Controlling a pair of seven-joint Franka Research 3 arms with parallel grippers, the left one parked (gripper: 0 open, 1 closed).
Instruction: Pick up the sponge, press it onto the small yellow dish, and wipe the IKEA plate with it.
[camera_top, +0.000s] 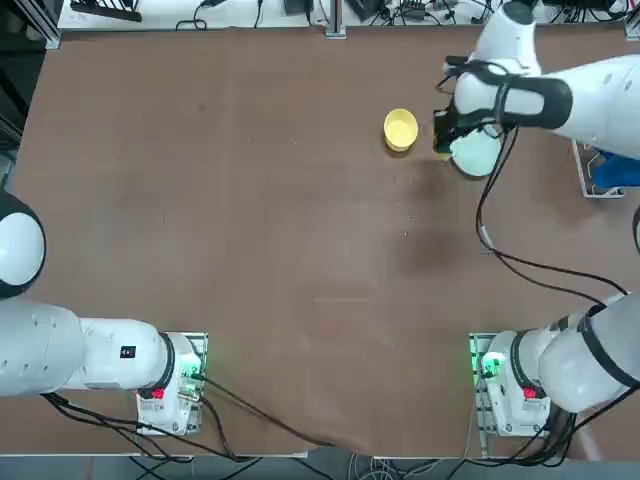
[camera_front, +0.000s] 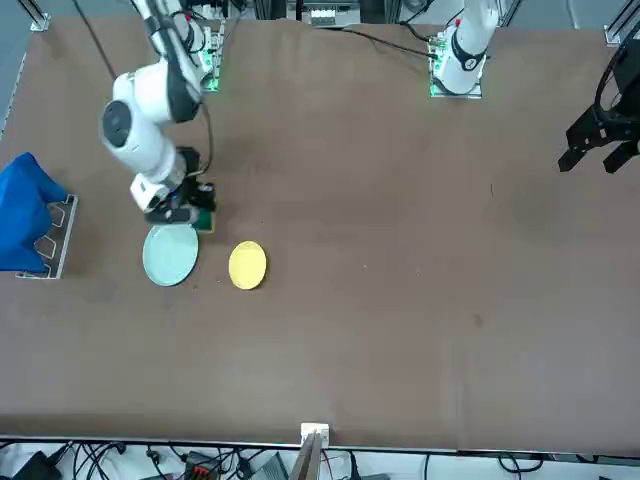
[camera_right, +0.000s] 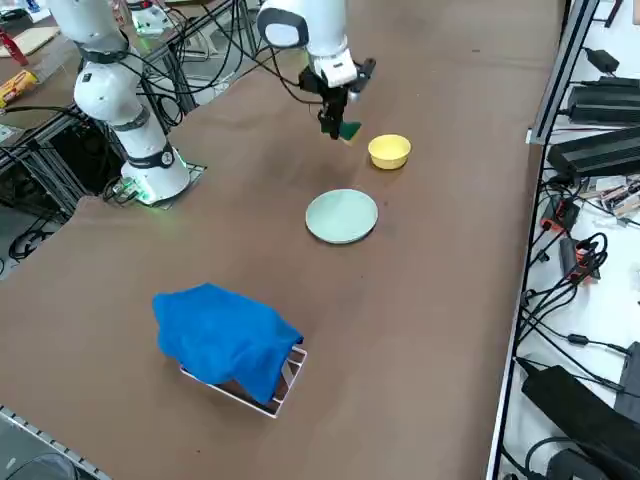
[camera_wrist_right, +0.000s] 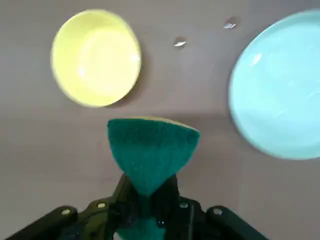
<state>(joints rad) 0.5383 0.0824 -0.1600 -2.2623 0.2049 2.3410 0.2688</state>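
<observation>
2 jaws of right gripper (camera_wrist_right: 145, 200) clamped narrow on sponge (camera_wrist_right: 150, 150), pinched so hard at mid-length that green face flares into a fan; yellow foam layer barely visible behind. Held aloft above bare desk (camera_top: 250, 250), between small yellow dish (camera_wrist_right: 95, 57) and IKEA plate (camera_wrist_right: 280, 85), presumably being carried away from both. Overhead: plate (camera_top: 475, 155) half hidden under wrist, sponge nearly lost. Blue cloth (camera_right: 225, 340) on rack, well apart.

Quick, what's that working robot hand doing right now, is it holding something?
Right hand: closed on the sponge, held above the table between the small yellow dish and the IKEA plate.
</observation>
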